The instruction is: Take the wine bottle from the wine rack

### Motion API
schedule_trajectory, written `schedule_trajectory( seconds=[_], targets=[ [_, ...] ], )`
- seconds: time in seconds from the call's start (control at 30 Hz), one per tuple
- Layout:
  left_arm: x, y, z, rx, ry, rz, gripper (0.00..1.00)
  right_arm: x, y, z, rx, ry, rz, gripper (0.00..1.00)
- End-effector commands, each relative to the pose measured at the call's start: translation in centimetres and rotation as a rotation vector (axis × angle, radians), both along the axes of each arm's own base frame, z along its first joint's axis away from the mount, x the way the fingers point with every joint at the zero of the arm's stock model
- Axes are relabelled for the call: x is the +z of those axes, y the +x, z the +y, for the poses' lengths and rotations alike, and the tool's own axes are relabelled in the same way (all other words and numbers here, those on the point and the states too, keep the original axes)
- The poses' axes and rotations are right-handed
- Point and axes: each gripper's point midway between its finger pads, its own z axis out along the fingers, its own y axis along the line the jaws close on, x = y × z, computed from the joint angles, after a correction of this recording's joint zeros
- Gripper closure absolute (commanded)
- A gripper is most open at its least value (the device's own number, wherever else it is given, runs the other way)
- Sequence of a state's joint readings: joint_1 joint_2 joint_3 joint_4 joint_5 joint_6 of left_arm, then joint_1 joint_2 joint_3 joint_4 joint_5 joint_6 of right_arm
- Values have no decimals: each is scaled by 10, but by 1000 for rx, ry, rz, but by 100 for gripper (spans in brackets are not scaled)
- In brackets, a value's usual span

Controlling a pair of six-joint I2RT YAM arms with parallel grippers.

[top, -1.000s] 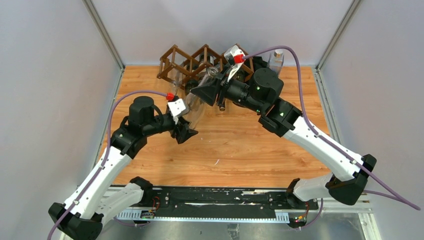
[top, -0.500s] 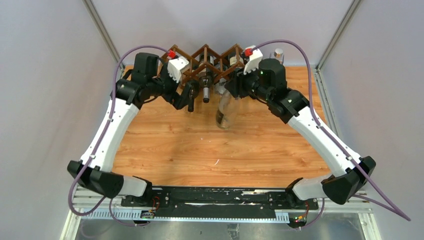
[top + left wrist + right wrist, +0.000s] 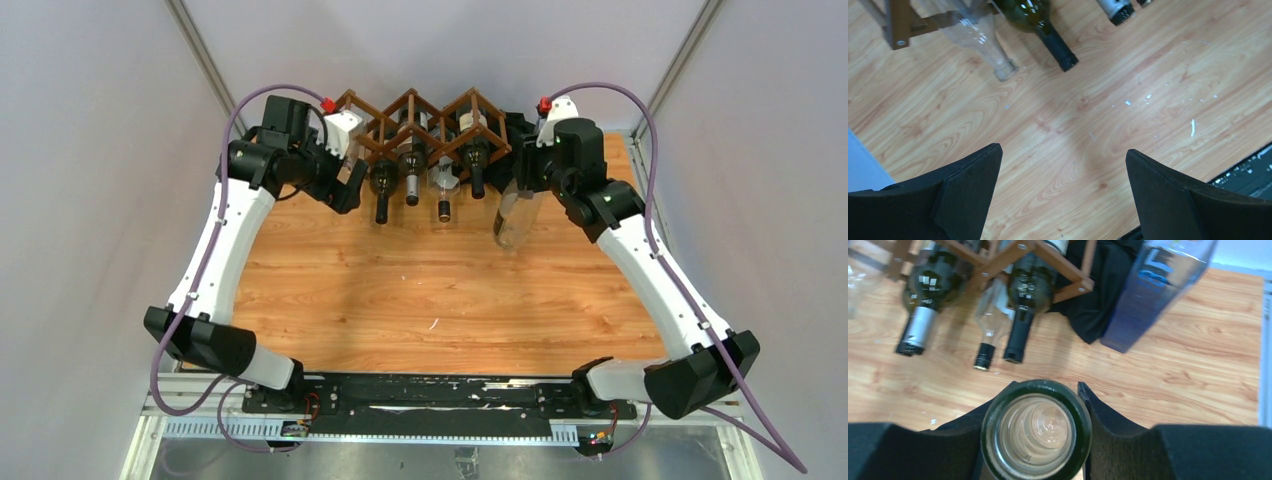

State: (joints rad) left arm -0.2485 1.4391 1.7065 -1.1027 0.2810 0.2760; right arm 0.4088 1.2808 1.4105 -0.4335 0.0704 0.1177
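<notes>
Progress, as I judge it: the lift-out looks done. My right gripper (image 3: 1047, 390) is clamped on a clear glass wine bottle (image 3: 1035, 435), seen end-on between the fingers in the right wrist view. From overhead, that bottle hangs just off the right end of the dark brown wooden lattice wine rack (image 3: 425, 120), outside its cells and apart from the wood. I cannot tell whether its bottom touches the light wooden table top (image 3: 430, 290). I judge that what is left is to set it down and let go. My left gripper (image 3: 1062, 150) is spread wide with nothing between the fingers, near the rack's left end.

Counts: one rack, two grippers, one bottle in hand. From overhead, four necks in the rack point toward me:
- a dark green bottle with a black neck (image 3: 381, 203)
- a dark bottle with a silver foil neck (image 3: 411, 185)
- a clear bottle with a black cap (image 3: 443, 207)
- a second dark green bottle (image 3: 477, 177)

The left wrist view shows a fifth, an uncapped clear bottle (image 3: 980, 42), at the left end. One blue see-through square-sided bottle (image 3: 1153, 290) is beside the rack's right end, with one black cloth (image 3: 1098, 310) by it.
</notes>
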Motion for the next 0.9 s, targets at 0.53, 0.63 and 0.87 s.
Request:
schedule_trajectory(
  seconds=[0.53,0.63,0.87],
  targets=[
    [44,16,7,45,-32,-49,0,-11,82,-158,-654,-108,-162,100],
    [43,15,3,35,-52,-37,0,-13,94,-171,-690,-100,-180,100],
    [34,15,5,49,-38,-14,0,-20,120,-196,-752,-17,-212,100]
  ],
)
